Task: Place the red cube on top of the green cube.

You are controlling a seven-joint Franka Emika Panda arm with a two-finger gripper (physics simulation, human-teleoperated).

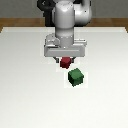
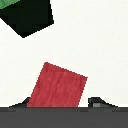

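Observation:
The small dark red cube (image 1: 65,62) sits between the fingers of my gripper (image 1: 65,60), which is open around it directly below the white hand. The larger dark green cube (image 1: 76,76) rests on the white table, a short way nearer the camera and toward the exterior view's right of the red cube, apart from it. The wrist view shows the red cube (image 2: 56,86) large and tilted against the dark band of the hand, with a fingertip (image 2: 98,103) showing on each side of it. Only a corner of the green cube (image 2: 27,17) shows at the frame edge.
The white table (image 1: 25,90) stretches around both cubes. Its wooden far edge (image 1: 20,22) runs behind the arm's base (image 1: 67,15).

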